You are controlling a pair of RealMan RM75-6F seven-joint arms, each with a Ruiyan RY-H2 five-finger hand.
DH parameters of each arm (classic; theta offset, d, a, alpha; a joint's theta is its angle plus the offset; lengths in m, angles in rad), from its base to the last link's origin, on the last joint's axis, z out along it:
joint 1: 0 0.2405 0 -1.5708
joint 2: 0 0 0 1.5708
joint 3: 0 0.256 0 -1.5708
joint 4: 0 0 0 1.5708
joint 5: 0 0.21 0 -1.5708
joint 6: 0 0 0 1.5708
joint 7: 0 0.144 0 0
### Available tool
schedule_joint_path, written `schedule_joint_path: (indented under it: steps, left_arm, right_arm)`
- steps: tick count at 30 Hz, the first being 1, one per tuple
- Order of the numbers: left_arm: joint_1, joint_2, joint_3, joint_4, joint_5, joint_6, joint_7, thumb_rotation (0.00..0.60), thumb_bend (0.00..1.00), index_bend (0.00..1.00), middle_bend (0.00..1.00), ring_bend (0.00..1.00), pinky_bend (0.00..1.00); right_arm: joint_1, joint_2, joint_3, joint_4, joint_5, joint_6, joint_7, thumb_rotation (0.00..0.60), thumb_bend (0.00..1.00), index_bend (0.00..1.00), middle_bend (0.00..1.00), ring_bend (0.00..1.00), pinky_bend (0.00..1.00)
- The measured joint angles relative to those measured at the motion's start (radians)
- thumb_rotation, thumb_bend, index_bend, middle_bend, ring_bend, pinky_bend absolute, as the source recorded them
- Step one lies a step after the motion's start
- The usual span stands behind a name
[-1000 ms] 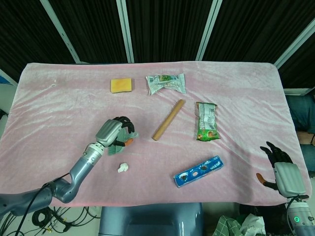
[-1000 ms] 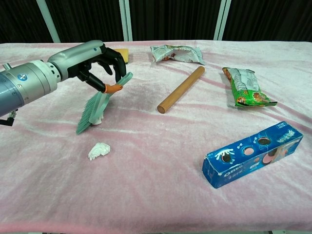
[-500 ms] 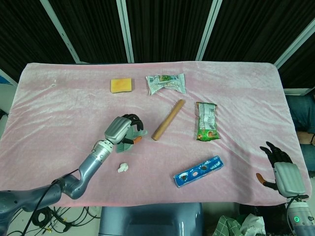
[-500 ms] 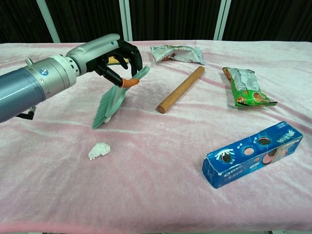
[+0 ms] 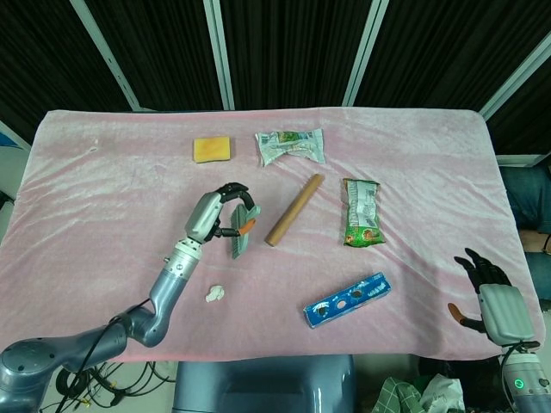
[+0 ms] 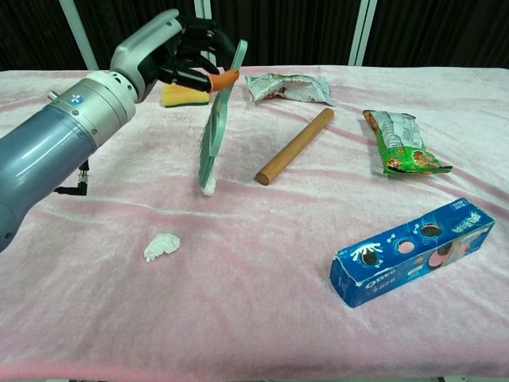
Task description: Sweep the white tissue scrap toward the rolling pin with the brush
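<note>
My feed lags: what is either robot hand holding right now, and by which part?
The left robot hand holds the brush by its handle end, bristles hanging down. The right robot hand holds nothing.

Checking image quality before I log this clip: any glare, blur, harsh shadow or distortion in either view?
Head view: even, soft light, no glare, everything sharp, the left hand with the brush casting only a faint shadow on the pink cloth. Chest view: equally sharp, slight sheen on the cookie box, and the left forearm looms oversized from nearness to the lens; dark backdrop shows no detail.
</note>
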Motion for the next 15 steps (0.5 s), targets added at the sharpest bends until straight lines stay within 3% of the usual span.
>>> schedule_joint_path:
  steps: [8,15]
  left_arm:
    - [0.013,0.010,-0.029,0.000,0.034,0.096,-0.085,0.600,0.38,0.63,0.66,0.26,0.31]
    - [0.046,0.129,0.021,-0.102,0.038,0.039,-0.029,0.600,0.38,0.64,0.66,0.26,0.31]
  right_arm:
    - [0.000,0.000,-0.001,-0.001,0.002,0.000,-0.004,0.600,0.20,0.17,0.05,0.10,0.15]
    - [-0.001,0.001,0.000,-0.002,0.004,0.000,-0.006,0.600,0.20,0.17,0.05,0.10,0.15]
